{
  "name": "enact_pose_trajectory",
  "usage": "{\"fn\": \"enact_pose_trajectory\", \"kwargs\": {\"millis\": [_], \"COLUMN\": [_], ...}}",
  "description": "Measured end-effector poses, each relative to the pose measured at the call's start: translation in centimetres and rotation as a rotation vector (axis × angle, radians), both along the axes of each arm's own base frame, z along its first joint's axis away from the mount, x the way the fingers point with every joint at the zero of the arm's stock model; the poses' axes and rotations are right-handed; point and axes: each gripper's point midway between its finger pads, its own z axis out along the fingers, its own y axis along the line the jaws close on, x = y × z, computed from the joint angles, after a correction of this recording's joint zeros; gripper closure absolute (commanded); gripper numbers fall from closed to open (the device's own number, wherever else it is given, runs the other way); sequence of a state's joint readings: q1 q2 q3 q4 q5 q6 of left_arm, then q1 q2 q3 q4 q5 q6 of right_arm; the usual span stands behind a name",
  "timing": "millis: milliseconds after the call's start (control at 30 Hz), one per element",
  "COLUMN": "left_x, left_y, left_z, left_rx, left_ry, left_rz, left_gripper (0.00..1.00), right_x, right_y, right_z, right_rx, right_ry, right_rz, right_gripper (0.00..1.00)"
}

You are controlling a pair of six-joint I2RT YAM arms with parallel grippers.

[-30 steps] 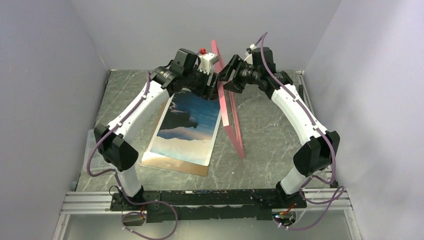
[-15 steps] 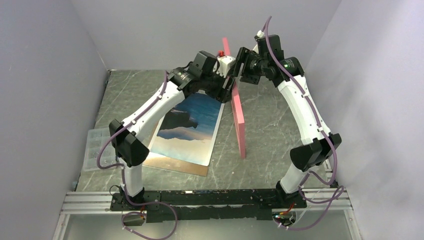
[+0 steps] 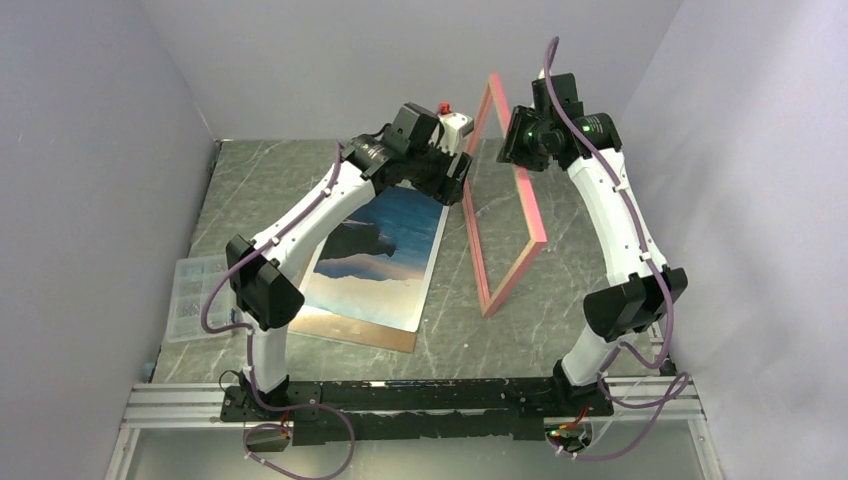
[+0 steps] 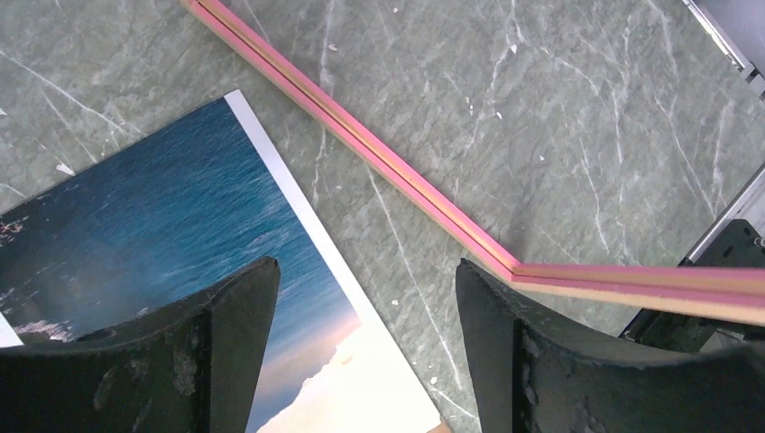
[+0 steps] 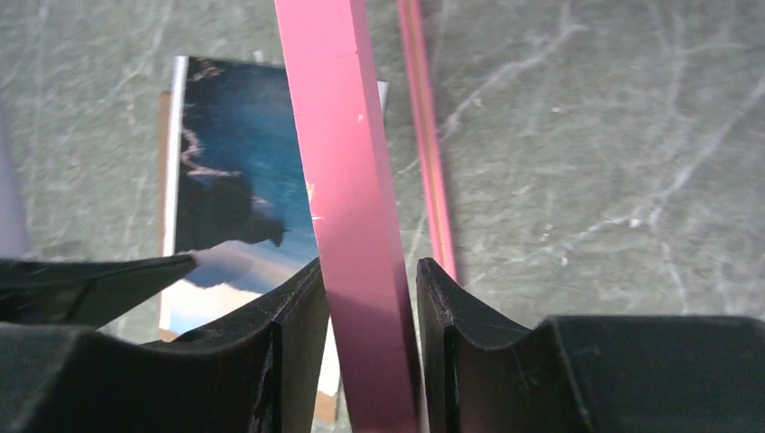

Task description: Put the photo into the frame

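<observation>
The pink frame (image 3: pixel 516 275) stands upright on one edge on the table, right of centre. My right gripper (image 3: pixel 512 140) is closing on its top bar (image 5: pixel 343 162); the jaws are on both sides of the bar. The photo (image 3: pixel 385 245) of sea and cliffs lies face up on the brown backing board (image 3: pixel 350 332), left of the frame. My left gripper (image 3: pixel 458 170) is open and empty and hovers above the photo's far right corner, next to the frame's left side. In the left wrist view the photo (image 4: pixel 180 216) and the frame's bottom bar (image 4: pixel 397 180) lie below the open fingers (image 4: pixel 239 316).
A clear plastic box (image 3: pixel 190 295) sits at the table's left edge. Grey walls close in the left, back and right sides. The metal base rail (image 3: pixel 420 395) runs along the near edge. The photo also shows in the right wrist view (image 5: pixel 235 171).
The right gripper has turned the frame, so it now shows its open face instead of standing edge-on. The right arm moved right. The left arm shifted slightly right.
</observation>
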State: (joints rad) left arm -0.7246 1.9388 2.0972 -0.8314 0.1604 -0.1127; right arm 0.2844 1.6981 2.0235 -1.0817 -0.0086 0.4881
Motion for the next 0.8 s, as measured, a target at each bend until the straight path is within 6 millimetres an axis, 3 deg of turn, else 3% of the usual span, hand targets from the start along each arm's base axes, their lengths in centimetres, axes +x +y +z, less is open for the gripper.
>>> {"fn": "enact_pose_trajectory", "kwargs": {"millis": [100,233,333,433,500,633,700,800], "left_x": [0.3,1.1,2.4,2.9,2.3,1.1,0.3,0.0], "left_y": [0.7,4.4,7.8,10.2,10.5,9.2,8.6,7.9], "left_z": [-0.1,-2.0,-5.0,-9.6,-12.9,-17.5,-18.6,-18.7], "left_rx": [0.004,0.037,0.079,0.149,0.211,0.307,0.337,0.346], "left_ry": [-0.001,0.031,0.061,0.101,0.139,0.138,0.128,0.105], "left_rz": [0.012,0.071,0.129,0.16,0.133,0.051,0.017,-0.003], "left_gripper": [0.22,0.22,0.22,0.22,0.22,0.22,0.22,0.23], "right_x": [0.1,-0.1,-1.2,-2.4,-2.7,-3.6,-4.2,-4.8], "right_y": [-2.2,-4.8,-6.1,-7.4,-8.2,-9.6,-10.1,-10.4], "right_z": [-1.2,-2.5,-3.3,-4.8,-5.4,-6.6,-7.2,-8.2], "right_rx": [-0.055,-0.143,-0.204,-0.268,-0.3,-0.356,-0.378,-0.396], "right_ry": [0.02,0.038,0.053,0.094,0.103,0.127,0.142,0.164], "right_rz": [-0.05,-0.098,-0.112,-0.144,-0.163,-0.188,-0.197,-0.195], "right_gripper": [0.58,0.68,0.71,0.73,0.75,0.76,0.76,0.78]}}
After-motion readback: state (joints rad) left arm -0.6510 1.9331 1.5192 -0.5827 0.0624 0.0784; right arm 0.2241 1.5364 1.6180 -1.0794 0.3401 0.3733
